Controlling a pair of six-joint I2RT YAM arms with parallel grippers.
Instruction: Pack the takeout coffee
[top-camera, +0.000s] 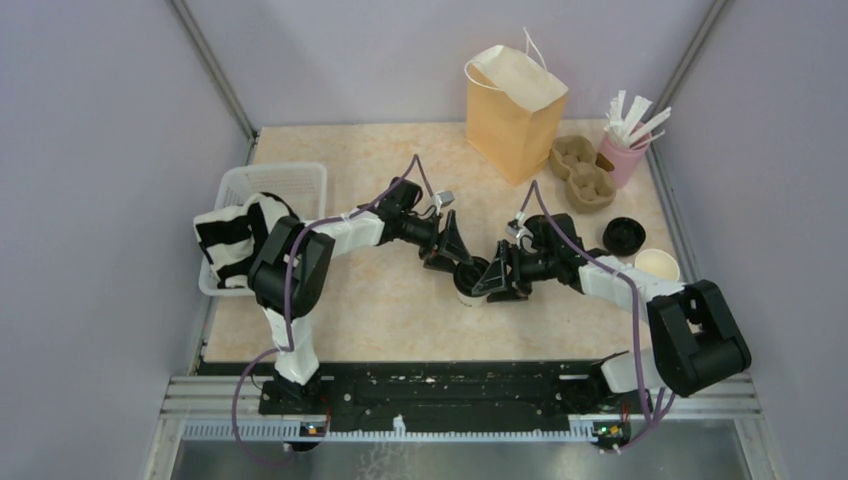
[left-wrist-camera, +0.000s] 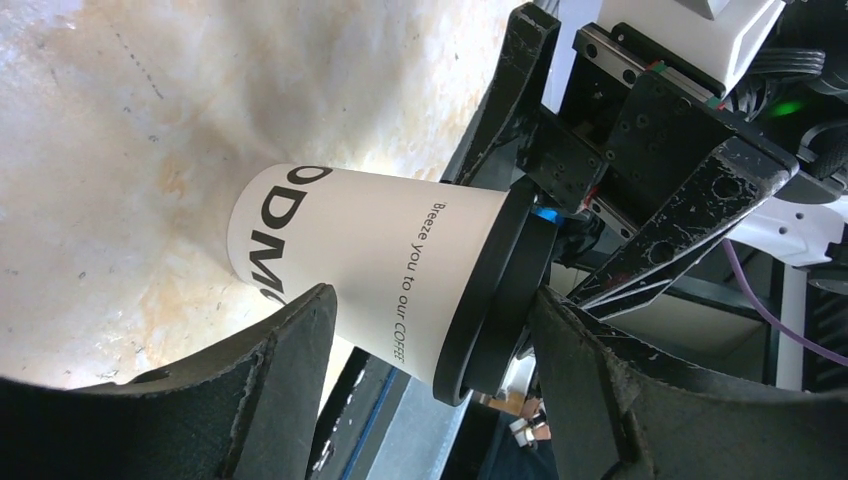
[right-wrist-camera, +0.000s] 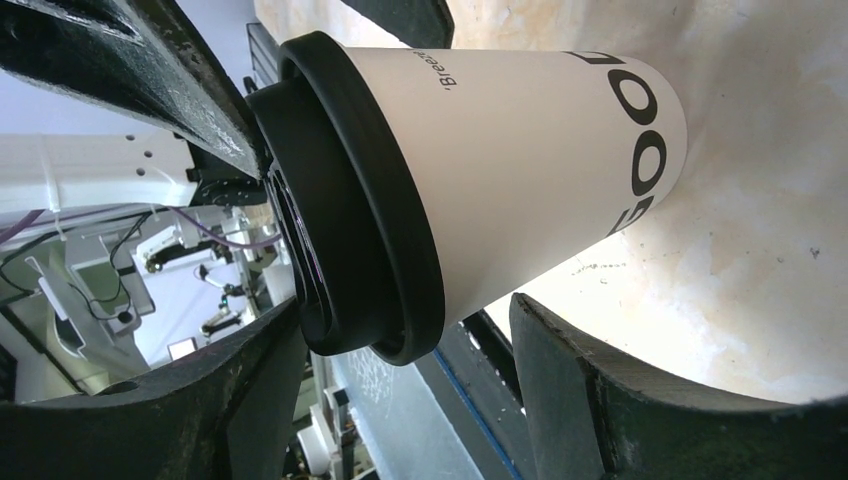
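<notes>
plainly left jaws and right jaws spread wide, flanking the upright takeout coffee (left-wrist-camera: 380, 270)

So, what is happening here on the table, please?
Both arms reach to one lidded coffee cup standing in the middle of the table. The left gripper and the right gripper each have their fingers on either side of it, but whether either really squeezes it cannot be told. The brown paper bag stands upright at the back, apart from this cup, so the cup is not packed yet.
</notes>
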